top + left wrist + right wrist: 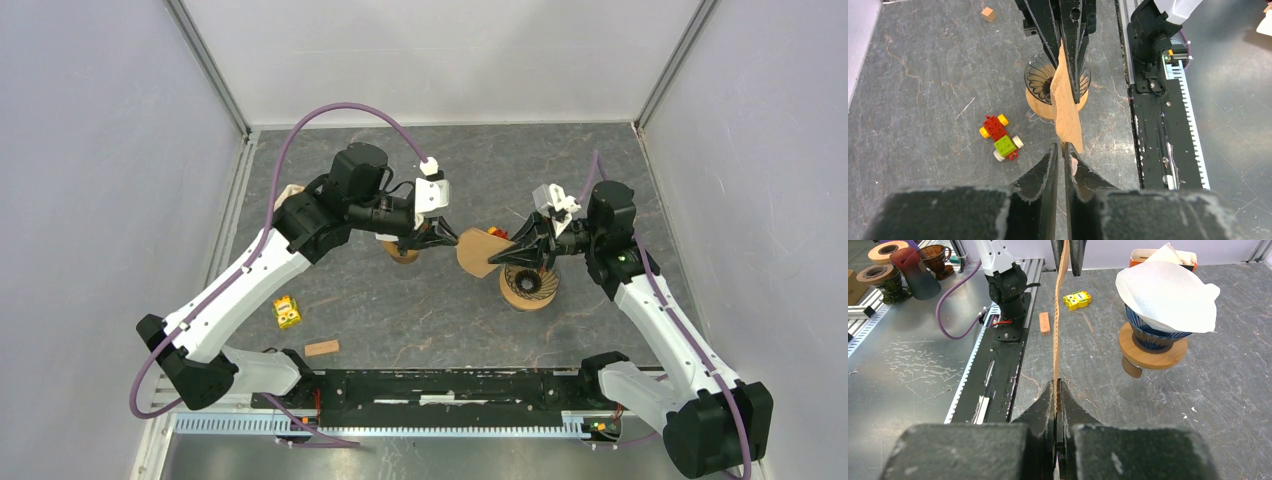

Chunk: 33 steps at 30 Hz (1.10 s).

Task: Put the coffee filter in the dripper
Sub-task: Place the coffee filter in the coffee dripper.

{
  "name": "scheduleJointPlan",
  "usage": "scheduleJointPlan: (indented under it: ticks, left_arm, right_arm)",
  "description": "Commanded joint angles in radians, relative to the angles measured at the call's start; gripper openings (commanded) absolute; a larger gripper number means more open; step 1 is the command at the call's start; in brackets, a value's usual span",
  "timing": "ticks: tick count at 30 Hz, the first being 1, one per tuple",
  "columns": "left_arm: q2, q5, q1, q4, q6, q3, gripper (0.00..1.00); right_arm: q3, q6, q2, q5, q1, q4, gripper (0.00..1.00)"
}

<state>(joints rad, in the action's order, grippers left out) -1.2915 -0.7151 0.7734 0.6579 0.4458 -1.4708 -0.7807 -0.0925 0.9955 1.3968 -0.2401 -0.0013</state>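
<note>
Currently my left gripper [1064, 159] and right gripper [1056, 390] both pinch the flat brown paper coffee filter [1068, 110] just left of the dark ribbed dripper [1040, 80]; next, I'd spread it open.

Hidden and covered parts
From above, the right gripper [505, 252] covers only the back edge of the dripper [530, 292]; the left arm [330, 215] hides most of the second dripper [402, 256]. In the right wrist view, the white filter [1168, 295] masks an orange box [1135, 260].
</note>
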Motion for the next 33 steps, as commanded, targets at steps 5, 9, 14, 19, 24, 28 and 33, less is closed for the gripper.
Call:
scheduleJointPlan:
  ticks: [5, 9, 14, 19, 24, 28, 33]
  left_arm:
    - [-0.004, -0.038, -0.006, -0.067, -0.029, 0.01, 0.16]
    - [0.006, -0.058, -0.013, -0.069, -0.022, 0.026, 0.15]
    - [0.021, -0.092, -0.027, -0.063, -0.004, 0.046, 0.15]
    - [0.026, -0.11, -0.034, -0.083, -0.018, 0.064, 0.15]
    - [0.017, -0.152, -0.039, -0.111, -0.064, 0.061, 0.16]
    - [0.008, -0.166, -0.042, -0.126, -0.09, 0.06, 0.17]
    - [0.002, -0.197, -0.049, -0.141, -0.117, 0.059, 0.17]
  right_arm:
    - [0.006, 0.01, -0.024, 0.029, 0.002, 0.035, 0.0]
    - [0.01, 0.01, -0.025, 0.035, 0.002, 0.039, 0.0]
    - [0.011, 0.01, -0.023, 0.039, 0.003, 0.041, 0.0]
    - [0.011, 0.011, -0.026, 0.038, 0.002, 0.041, 0.0]
    - [0.012, 0.011, -0.025, 0.027, 0.003, 0.043, 0.0]
    - [0.014, 0.007, -0.026, 0.018, 0.002, 0.04, 0.0]
    - [0.011, -0.006, -0.028, 0.005, 0.003, 0.026, 0.0]
